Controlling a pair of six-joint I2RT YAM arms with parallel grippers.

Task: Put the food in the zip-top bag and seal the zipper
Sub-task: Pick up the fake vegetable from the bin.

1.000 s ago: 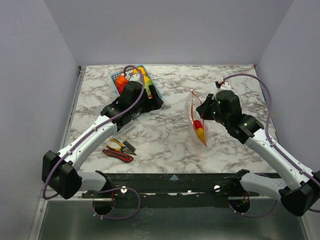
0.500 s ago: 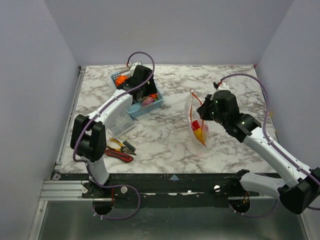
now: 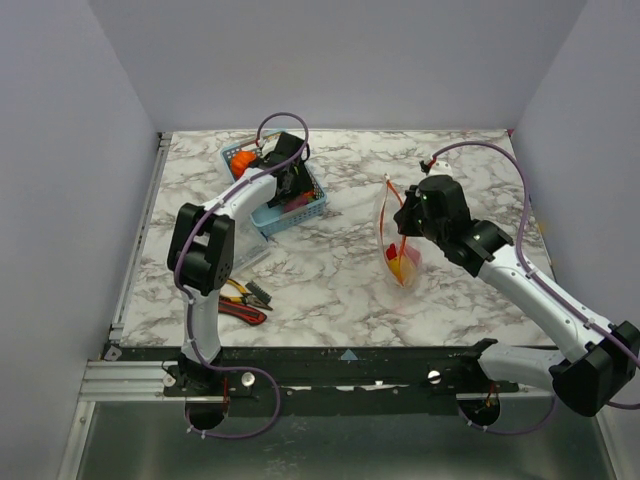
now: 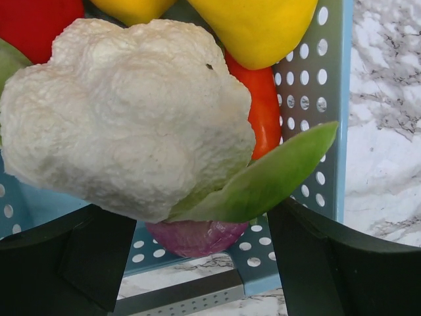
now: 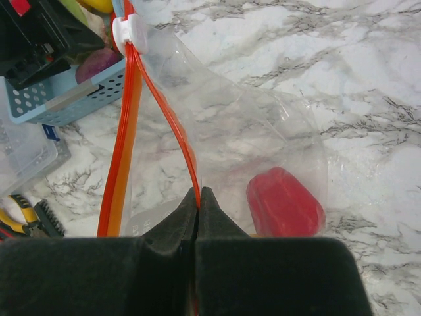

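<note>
Right gripper (image 5: 198, 197): fingers pressed together, clamped on one strip of the zipper (image 5: 117, 164).
Left gripper (image 4: 191, 243): black fingers apart, one on each side of the purple onion; I cannot tell whether they touch it.
Bag (image 5: 263, 131): clear, thin, crinkled plastic, right of centre on the table (image 3: 330, 280). Its mouth is held up and its lower end rests on the surface.
Zipper: two narrow orange-red strips meeting at a white slider (image 5: 128, 29) and spreading apart below it, so the mouth is open.
Food in bag: two pieces, one glossy red lump (image 5: 284, 201) and one yellow piece (image 3: 404, 266).
Basket (image 4: 309, 99): light blue plastic with walls punched with round holes, at the far left of the table.
Food in basket: one white, bumpy cauliflower with a smooth green leaf, one purple onion (image 4: 197, 237), one orange-red piece (image 4: 263, 108), one red piece (image 4: 33, 23), and smooth yellow pieces (image 4: 256, 26) whose count is unclear.
Tools: two at the near left, yellow-handled pliers (image 3: 238, 291) and a red-handled tool (image 3: 236, 311).
Left arm: elbow folded high, wrist bent down over the basket.
Right arm: stretched from the near right toward the centre, wrist at the bag's mouth.
</note>
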